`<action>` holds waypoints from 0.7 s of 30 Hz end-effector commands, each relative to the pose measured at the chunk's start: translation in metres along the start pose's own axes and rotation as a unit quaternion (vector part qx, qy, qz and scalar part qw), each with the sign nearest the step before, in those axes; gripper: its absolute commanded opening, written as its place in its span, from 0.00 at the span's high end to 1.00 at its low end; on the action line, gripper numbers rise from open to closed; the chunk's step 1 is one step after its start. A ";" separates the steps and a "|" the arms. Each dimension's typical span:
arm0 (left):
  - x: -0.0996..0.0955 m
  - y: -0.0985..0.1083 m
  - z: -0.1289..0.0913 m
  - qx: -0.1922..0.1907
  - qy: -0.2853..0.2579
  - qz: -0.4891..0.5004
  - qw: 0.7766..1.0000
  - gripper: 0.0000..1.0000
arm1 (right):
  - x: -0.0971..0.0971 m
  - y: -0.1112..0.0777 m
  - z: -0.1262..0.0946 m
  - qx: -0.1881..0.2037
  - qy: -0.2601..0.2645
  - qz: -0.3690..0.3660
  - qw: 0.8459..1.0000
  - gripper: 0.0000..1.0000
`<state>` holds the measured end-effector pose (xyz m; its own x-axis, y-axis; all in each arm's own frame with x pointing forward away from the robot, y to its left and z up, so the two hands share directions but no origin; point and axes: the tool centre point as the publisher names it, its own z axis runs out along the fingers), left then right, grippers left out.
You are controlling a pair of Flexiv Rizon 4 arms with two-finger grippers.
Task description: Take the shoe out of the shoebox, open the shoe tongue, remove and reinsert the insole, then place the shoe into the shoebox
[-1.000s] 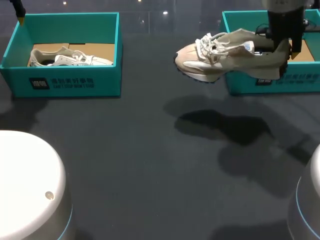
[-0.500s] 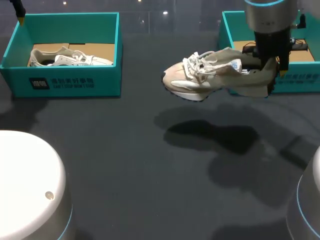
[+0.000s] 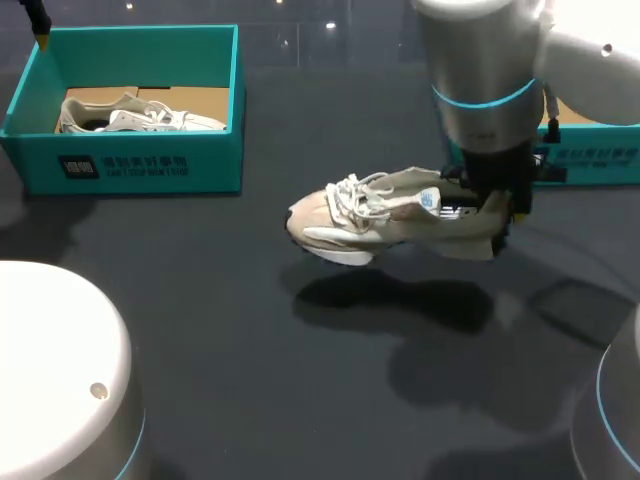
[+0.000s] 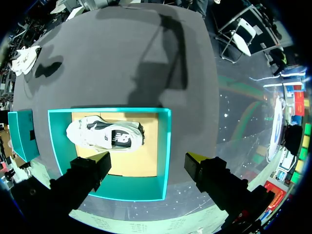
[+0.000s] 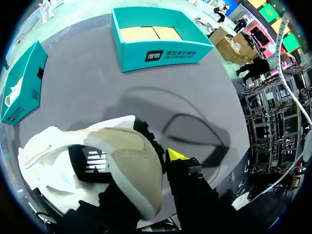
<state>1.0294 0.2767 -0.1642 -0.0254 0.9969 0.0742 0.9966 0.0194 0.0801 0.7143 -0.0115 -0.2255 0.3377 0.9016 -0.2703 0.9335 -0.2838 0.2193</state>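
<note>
Got the shoe (image 3: 385,215) pinched at the heel in the right gripper (image 3: 497,210), mid-air over the middle of the table (image 3: 220,320), clear of its shoebox (image 3: 585,165). Might sag toe-down and twist loose with a one-end grip. Also got the left gripper (image 4: 148,161) wide open above the other shoebox (image 4: 164,146)

Table (image 3: 250,330): bears two boxes along its far side, one left, one right, well apart.
Left box (image 3: 130,170): at the far left; a second shoe (image 3: 140,115) lies inside, on its floor.
Left gripper (image 4: 148,158): above the left box, fingers apart, touching nothing.
Shoe (image 3: 380,212): over the table's middle, off the surface, toe pointing left, heel right, before and left of the right box.
Right gripper (image 3: 497,203): at the shoe's right end, clamped on the heel.
Right box (image 3: 590,160): at the far right, behind the right arm, partly hidden by it.
</note>
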 end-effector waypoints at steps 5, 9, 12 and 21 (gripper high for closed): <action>0.001 -0.001 0.000 -0.001 0.001 0.000 1.000 0.00 | 0.001 0.002 -0.001 0.002 -0.001 0.000 1.000 1.00; 0.001 -0.001 0.000 -0.001 0.001 0.000 1.000 0.00 | 0.017 -0.015 0.003 0.002 -0.008 -0.011 1.000 1.00; 0.001 -0.001 0.000 -0.001 0.001 0.000 1.000 0.00 | 0.036 -0.038 0.016 0.009 -0.005 -0.021 1.000 1.00; 0.001 -0.001 0.000 -0.001 0.001 0.000 1.000 0.00 | 0.060 -0.076 0.029 0.001 -0.002 -0.031 1.000 1.00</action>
<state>1.0294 0.2769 -0.1641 -0.0255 0.9969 0.0742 0.9966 0.0196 0.0801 0.6682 0.0384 -0.2769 0.2629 0.9246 -0.2757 0.9581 -0.2164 0.1878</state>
